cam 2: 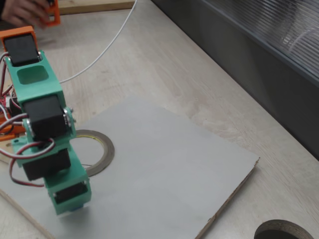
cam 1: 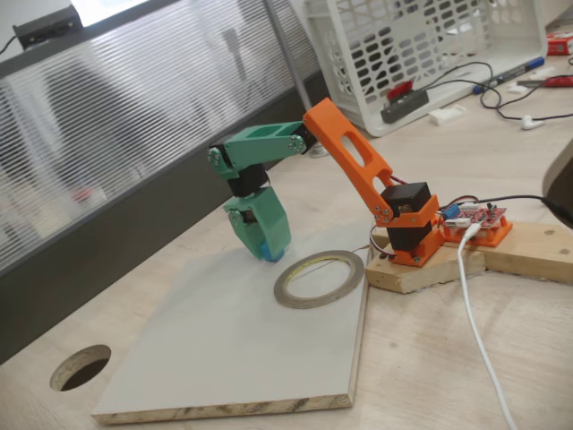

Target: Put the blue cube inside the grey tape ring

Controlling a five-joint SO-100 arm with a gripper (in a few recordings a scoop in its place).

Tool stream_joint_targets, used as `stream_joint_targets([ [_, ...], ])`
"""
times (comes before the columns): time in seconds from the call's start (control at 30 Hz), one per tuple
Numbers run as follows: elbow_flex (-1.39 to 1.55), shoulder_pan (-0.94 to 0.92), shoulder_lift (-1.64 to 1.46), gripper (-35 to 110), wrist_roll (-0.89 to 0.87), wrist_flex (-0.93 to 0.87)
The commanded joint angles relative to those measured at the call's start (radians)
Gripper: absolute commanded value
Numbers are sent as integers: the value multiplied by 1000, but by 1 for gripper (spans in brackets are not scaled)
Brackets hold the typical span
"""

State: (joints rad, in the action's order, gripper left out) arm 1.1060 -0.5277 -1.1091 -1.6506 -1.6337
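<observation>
— Where's the blue cube (cam 1: 268,252) now?

— Down at the tip of the green gripper (cam 1: 265,248), low over the grey board (cam 1: 224,340). In a fixed view I see a sliver of blue between the fingers, so I judge them closed on it, though most of the cube is hidden.

— And the grey tape ring (cam 1: 319,279)?

— Flat on the board, at about four o'clock from the gripper in that view, just beside it. The cube isn't inside yet.

— What could go wrong?

— The cube is tiny against that ring. If the gripper travels this low, a finger could catch the rim and push the ring across the smooth board. Let go too soon and the cube lands on the band or outside it.

— Anything in the way?

— Not between them. The wooden base block (cam 1: 421,269) sits at three o'clock of the ring, touching the board's edge, with a white cable (cam 1: 474,313) trailing beside it. A round hole (cam 1: 81,366) in the table lies at eight o'clock, well apart. A white basket (cam 1: 421,49) stands far back.
</observation>
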Motion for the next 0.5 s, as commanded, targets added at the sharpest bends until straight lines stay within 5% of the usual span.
stream_joint_targets([
  [0.0, 6, -11, -230, 8, -18, -8],
  [0.47, 57, 2, -390, 8, -14, 5],
])
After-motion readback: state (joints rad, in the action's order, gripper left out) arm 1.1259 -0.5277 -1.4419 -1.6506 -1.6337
